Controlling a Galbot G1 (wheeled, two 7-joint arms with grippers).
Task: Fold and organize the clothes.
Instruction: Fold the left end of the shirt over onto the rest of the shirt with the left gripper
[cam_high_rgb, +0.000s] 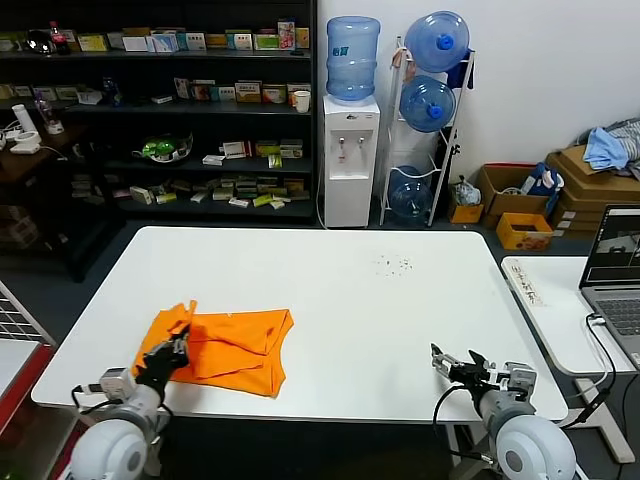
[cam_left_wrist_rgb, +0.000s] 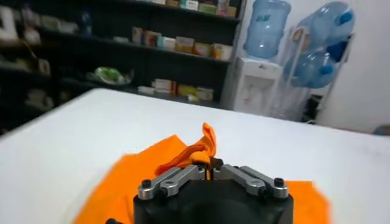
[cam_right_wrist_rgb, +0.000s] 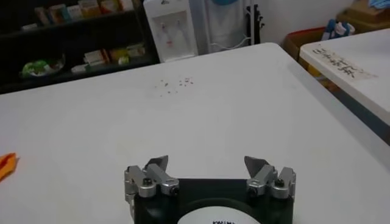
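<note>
The bright orange T-shirt (cam_high_rgb: 235, 345) lies partly folded on the white table (cam_high_rgb: 380, 310) at the front left. My left gripper (cam_high_rgb: 176, 350) is shut on a bunched edge of the shirt at its left side and lifts that fold a little off the table. In the left wrist view the pinched fabric (cam_left_wrist_rgb: 198, 149) stands up from between the closed fingers of my left gripper (cam_left_wrist_rgb: 209, 164). My right gripper (cam_high_rgb: 458, 362) is open and empty over the front right of the table, far from the shirt. It shows open in the right wrist view (cam_right_wrist_rgb: 207, 162).
A second white table with a laptop (cam_high_rgb: 612, 270) stands at the right. Dark shelves (cam_high_rgb: 170, 110), a water dispenser (cam_high_rgb: 350, 150) and cardboard boxes (cam_high_rgb: 580, 185) with a light blue cloth are behind the table. Small dark specks (cam_high_rgb: 395, 264) lie on the far table surface.
</note>
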